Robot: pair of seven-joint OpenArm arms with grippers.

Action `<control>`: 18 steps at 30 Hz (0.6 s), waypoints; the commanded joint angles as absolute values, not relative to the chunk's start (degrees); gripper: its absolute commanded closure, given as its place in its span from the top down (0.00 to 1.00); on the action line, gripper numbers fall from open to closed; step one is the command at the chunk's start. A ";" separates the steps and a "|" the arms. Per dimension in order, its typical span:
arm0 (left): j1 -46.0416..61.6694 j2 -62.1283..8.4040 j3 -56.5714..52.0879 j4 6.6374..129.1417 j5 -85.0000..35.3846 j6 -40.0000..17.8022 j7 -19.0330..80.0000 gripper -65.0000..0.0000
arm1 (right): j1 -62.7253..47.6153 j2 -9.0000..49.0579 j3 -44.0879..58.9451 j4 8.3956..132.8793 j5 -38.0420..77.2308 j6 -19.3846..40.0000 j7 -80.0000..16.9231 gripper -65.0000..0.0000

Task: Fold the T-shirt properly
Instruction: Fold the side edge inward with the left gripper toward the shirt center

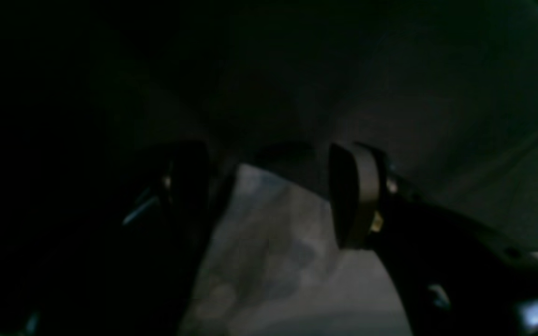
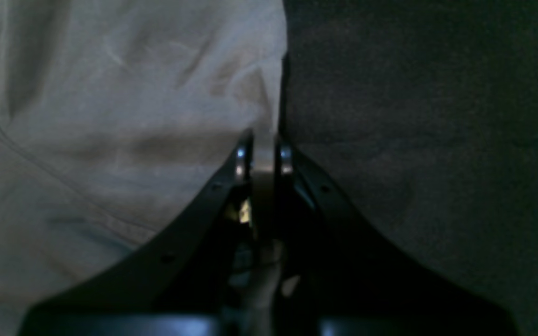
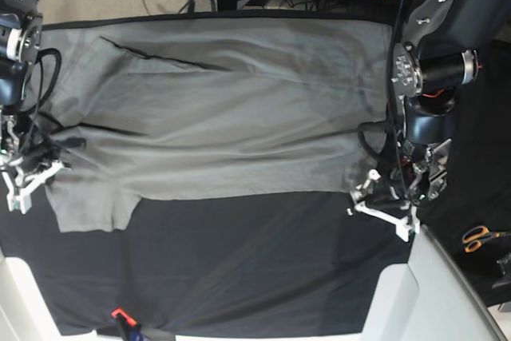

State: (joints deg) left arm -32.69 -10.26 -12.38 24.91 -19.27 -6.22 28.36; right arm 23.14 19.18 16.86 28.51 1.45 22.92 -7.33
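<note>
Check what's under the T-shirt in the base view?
The T-shirt lies spread on the black table cloth, which shows in front of it and at the right edge. Whatever is directly beneath the shirt is covered; nothing bulges through it.

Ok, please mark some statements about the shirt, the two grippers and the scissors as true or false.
1. The right gripper is shut on the edge of the T-shirt. True.
2. The left gripper is shut. False: its jaws stand apart.
3. The scissors lie on the T-shirt. False: they lie off to the side, apart from it.
4. The T-shirt lies on a black table cloth. True.
</note>
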 commanded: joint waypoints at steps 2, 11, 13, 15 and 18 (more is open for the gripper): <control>-31.78 -8.92 -12.44 24.31 -19.56 -6.73 34.15 0.60 | 24.57 20.35 16.84 29.49 1.89 22.73 -6.11 0.00; -28.97 -9.19 -12.62 32.40 -19.38 -6.73 38.90 0.39 | 24.57 20.35 16.84 29.49 1.89 22.73 -6.11 0.00; -28.97 -9.54 -12.62 32.40 -19.12 -6.73 38.90 0.24 | 24.57 20.35 16.84 29.49 1.89 22.73 -6.11 0.00; -28.97 -10.24 -12.62 32.31 -19.30 -6.64 38.90 0.11 | 24.57 20.35 16.84 29.49 1.89 22.73 -6.11 0.00; -28.88 -10.77 -12.62 32.31 -19.12 -6.46 38.73 0.00 | 24.57 20.35 16.84 29.32 1.89 22.73 -6.11 0.00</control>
